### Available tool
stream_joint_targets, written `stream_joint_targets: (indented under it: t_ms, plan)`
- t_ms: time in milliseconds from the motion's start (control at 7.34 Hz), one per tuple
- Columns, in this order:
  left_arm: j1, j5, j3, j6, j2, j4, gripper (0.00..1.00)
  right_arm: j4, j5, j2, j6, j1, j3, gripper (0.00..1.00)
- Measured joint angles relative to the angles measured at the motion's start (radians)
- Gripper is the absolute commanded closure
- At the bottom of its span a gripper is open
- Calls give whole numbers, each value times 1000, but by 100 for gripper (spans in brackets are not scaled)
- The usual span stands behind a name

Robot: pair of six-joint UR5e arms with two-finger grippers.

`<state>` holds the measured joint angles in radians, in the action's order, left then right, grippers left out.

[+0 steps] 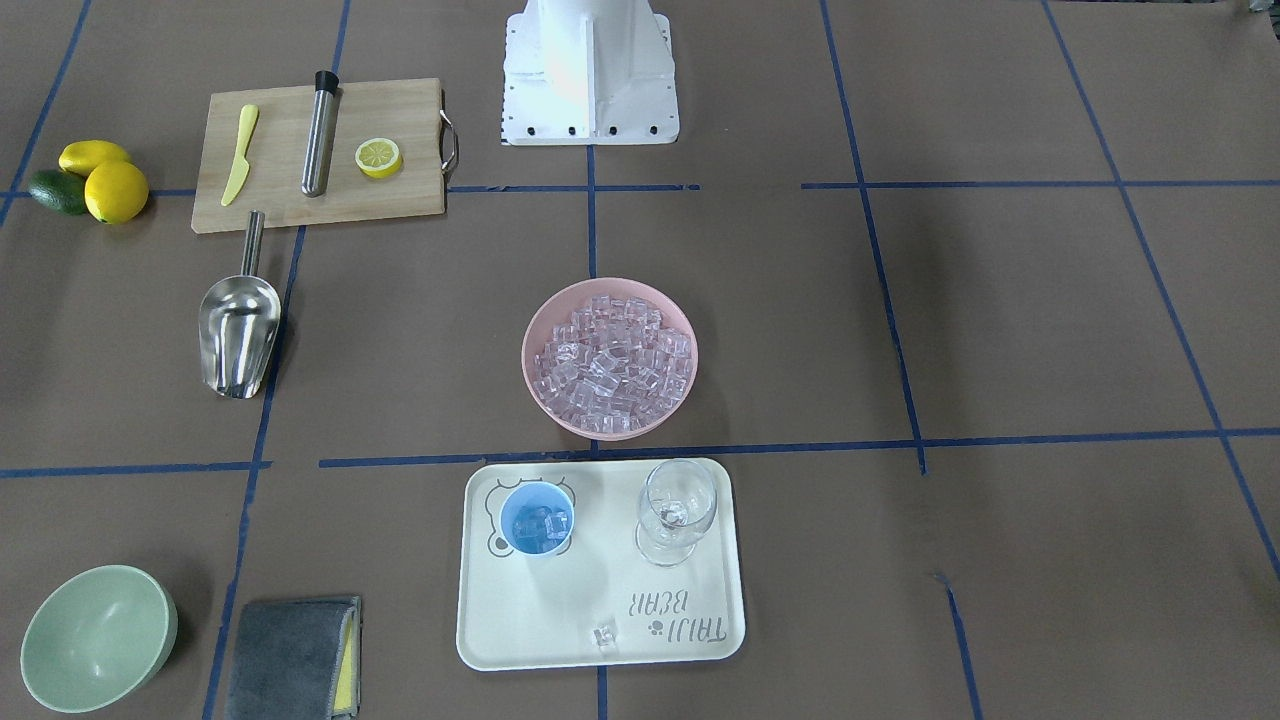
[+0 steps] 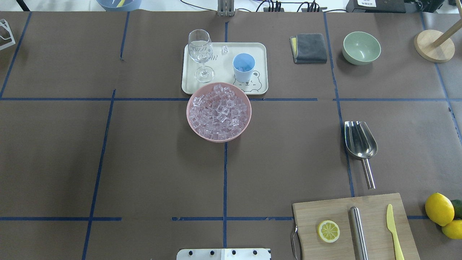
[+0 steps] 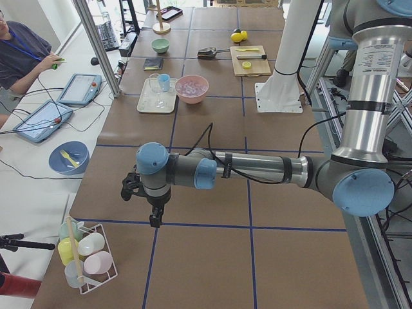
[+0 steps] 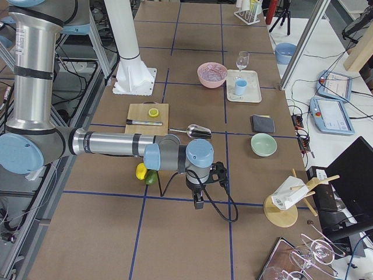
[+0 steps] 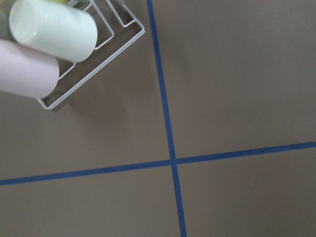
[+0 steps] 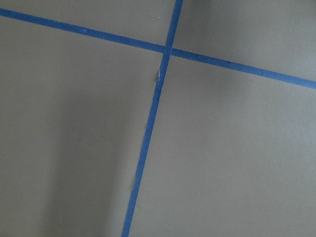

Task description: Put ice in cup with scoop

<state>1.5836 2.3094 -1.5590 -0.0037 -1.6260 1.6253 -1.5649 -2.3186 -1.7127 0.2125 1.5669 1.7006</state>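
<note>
A pink bowl (image 1: 540, 330) at the table's middle is heaped with ice (image 1: 612, 360). On the cream tray (image 1: 600, 615) stands the light-blue cup (image 1: 537, 520) with a few cubes inside, and one loose cube (image 1: 605, 636) lies on the tray. The steel scoop (image 1: 238, 330) lies alone on the table, trough empty, below the cutting board. My left gripper (image 3: 155, 220) hangs over bare table far from these things, at the table's left end. My right gripper (image 4: 199, 203) hangs likewise at the right end. I cannot tell whether either is open or shut.
A wine glass (image 1: 677, 510) shares the tray. The cutting board (image 1: 400, 205) carries a yellow knife, a steel cylinder and a lemon half. Lemons (image 1: 115, 190), a green bowl (image 1: 95, 635) and a grey cloth (image 1: 295, 655) lie around. A wire cup rack (image 3: 87, 257) stands near the left gripper.
</note>
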Motion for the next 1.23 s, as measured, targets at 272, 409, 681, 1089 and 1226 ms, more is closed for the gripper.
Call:
stream_joint_targets:
  t_ms: [272, 409, 681, 1089, 1226]
  plan:
    - [4, -3, -20, 0, 30, 4, 0, 4, 0, 6, 2, 0, -8, 0]
    - [5, -2, -45, 1, 40, 6, 0, 5, 4, 3, 3, 1, -7, 0]
    - [5, 4, -96, -1, 62, 2, 0, 6, 7, -4, 4, 1, -8, 0]
    - [4, 6, -102, -1, 67, -1, 0, 6, 4, 2, 12, 1, -5, 0]
    - [2, 3, -101, -1, 67, -1, 0, 6, 3, 4, 13, 1, -3, 0]
